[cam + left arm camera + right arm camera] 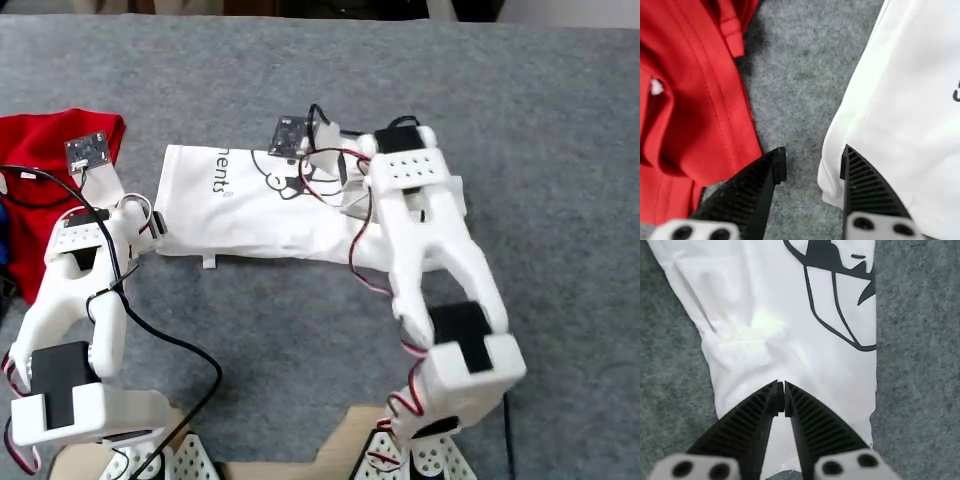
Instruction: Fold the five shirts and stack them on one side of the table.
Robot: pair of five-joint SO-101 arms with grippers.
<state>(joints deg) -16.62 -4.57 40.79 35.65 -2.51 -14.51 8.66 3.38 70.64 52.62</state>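
Supervisor: Report the position of the garments.

Operator: I see a white shirt [250, 210] folded into a long strip. It lies flat near the middle of the grey counter [500, 100], with its length running left to right. A dark printed graphic sits on its far edge. A red shirt [40, 150] lies bunched at the left edge of the counter. A narrow strip of bare counter separates it from the white one, so the two are not touching.

Supervisor: State of the left end effector?

Operator: The left end effector [812, 162] is open, with nothing between its fingers. It sits at the left end of the white shirt. One finger [860, 185] is over the shirt's edge. The other is over the bare counter between the two garments, just beside the red cloth.

Supervisor: And the right?

Operator: The right end effector [781, 387] is closed, its tips pressed together. It points down at the right part of the white shirt, near the printed graphic. I can see no fold of cloth caught between the tips. I cannot tell whether they touch the fabric. From the high view, the right arm covers that end of the shirt.
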